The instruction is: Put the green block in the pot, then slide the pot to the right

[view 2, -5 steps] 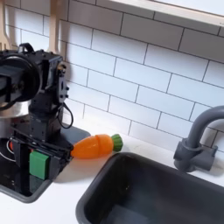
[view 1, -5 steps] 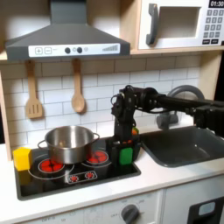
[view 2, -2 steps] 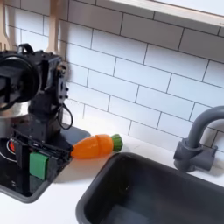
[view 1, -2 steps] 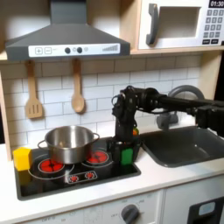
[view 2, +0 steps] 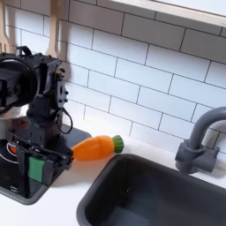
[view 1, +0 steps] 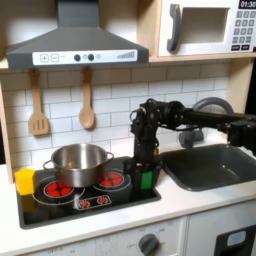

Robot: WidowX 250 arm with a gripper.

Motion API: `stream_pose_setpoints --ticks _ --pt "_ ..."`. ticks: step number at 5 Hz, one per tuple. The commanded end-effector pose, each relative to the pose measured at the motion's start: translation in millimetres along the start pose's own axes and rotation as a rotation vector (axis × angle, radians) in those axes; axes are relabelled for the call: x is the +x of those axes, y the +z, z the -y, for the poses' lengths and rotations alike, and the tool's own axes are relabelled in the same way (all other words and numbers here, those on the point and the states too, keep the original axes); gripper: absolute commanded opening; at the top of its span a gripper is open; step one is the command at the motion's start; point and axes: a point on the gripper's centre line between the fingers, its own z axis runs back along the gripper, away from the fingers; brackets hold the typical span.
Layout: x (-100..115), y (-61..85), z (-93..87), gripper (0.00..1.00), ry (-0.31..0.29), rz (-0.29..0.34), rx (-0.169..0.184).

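Gripping the green block (view 1: pixel 146 180) at the stove's edge, the pincer (view 2: pixel 37 168) has the pot (view 1: pixel 78 163) off toward the first exterior view's left.

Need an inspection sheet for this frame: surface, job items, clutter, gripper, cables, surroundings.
Surface: black stovetop with red burners, set in a white counter.
Job's things: pot upright at the stove's back, between the two burners; green block between the gripper's fingers, at the stove's edge nearest the sink, not in the pot.
Clutter: yellow block at the stove's edge on the first exterior view's left; carrot toy lying on the counter behind the gripper.
Gripper: gripper pointing down, shut on the green block.
Cables: a black cable along the arm.
Surroundings: sink, faucet, two wooden utensils hung on the tiled wall, range hood, microwave.
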Motion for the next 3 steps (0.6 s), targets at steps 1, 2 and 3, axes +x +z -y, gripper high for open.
stream_pose_setpoints --ticks 1,2,3 --pt "-6 11.7 -0.6 0.0 -0.002 0.029 -0.015" --pt "-6 30.7 -5.2 0.0 0.013 0.086 -0.01" --pt "-6 40.9 -10.6 0.0 0.022 0.104 -0.002"
